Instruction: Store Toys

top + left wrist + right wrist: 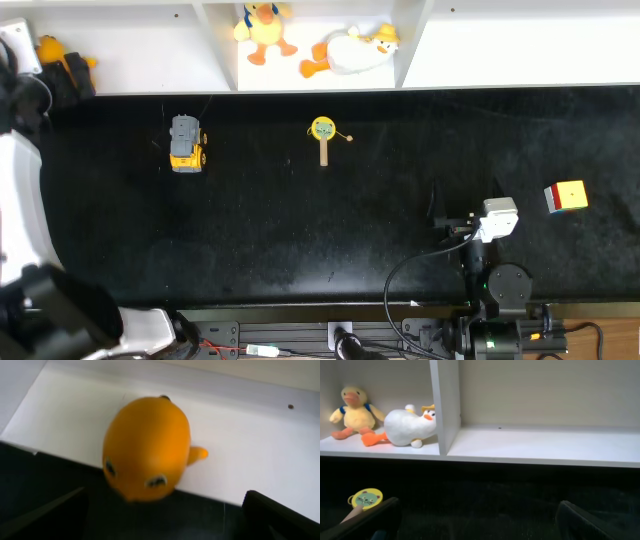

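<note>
Orange toy (147, 447) sits on the shelf (260, 455) front edge, stored; my left end effector (165, 512) hangs just off that edge, fingers apart, not gripping.

— What lies ahead of the right gripper (479, 505)?
— Its fingers (370, 520) stand wide apart above the black mat (485, 485). Straight on, at twelve o'clock, runs a white shelf (545, 445), with an upright divider (445, 400) at about eleven.
— And the toys?
— Past the divider, around ten o'clock, a yellow duck (354, 407) sits upright in its compartment. A white duck (407, 426) with a small hat lies on its side just beside it, head close to the divider.
— Anything on the mat?
— A round yellow rattle (366, 498) with a green face, at nine o'clock, just beside one fingertip.
</note>
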Tool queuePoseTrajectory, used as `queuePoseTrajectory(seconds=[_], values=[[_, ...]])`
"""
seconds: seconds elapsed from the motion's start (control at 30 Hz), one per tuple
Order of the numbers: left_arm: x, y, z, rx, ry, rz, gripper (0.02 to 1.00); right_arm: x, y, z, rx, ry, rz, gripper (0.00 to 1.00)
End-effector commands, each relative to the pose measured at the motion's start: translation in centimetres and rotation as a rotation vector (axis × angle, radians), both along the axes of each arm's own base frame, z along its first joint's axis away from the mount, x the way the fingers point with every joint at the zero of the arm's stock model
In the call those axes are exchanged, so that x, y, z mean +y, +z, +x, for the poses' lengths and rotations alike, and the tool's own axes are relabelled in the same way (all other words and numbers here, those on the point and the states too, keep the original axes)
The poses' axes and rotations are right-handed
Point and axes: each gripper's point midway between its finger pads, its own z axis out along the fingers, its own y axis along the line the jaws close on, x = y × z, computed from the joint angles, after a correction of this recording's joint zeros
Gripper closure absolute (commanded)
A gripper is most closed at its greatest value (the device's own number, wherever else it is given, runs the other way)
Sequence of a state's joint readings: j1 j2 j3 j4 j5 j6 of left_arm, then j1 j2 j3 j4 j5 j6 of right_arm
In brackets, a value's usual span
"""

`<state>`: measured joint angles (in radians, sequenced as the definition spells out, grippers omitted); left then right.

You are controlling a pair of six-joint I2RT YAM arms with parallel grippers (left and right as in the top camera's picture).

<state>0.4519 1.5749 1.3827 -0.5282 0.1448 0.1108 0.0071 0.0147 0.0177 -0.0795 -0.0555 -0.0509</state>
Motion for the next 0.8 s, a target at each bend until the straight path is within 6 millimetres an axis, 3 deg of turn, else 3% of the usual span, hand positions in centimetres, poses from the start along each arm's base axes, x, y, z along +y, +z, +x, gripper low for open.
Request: queuePoseTrajectory(seconds=[0.03, 0.17, 0.4, 0.63, 0.8], values=[[-1.2, 0.1, -2.9, 0.003, -0.006, 0.026, 0.020, 0.1, -0.3, 0.0, -0.002, 0.004, 0.011, 0.003], [-3.0, -0.9, -6.5, -0.002, -0.005, 0.026, 0.020, 0.1, -0.3, 0.0, -0.002, 0.004, 0.011, 0.005], [-7.0, -4.7, -13.2, -0.008, 0.027, -0.055, 0.020, 0.1, -0.3, 0.0, -0.002, 0.004, 0.011, 0.005], [-12.6, -8.0, -15.1, 0.020, -0.094, -0.112, 0.020, 0.1, -0.3, 0.0, -0.002, 0.004, 0.011, 0.005], [-14.7, -8.9, -15.1, 0.050, -0.119, -0.151, 0.020, 0.1, -0.3, 0.0, -0.002, 0.004, 0.011, 0.005]])
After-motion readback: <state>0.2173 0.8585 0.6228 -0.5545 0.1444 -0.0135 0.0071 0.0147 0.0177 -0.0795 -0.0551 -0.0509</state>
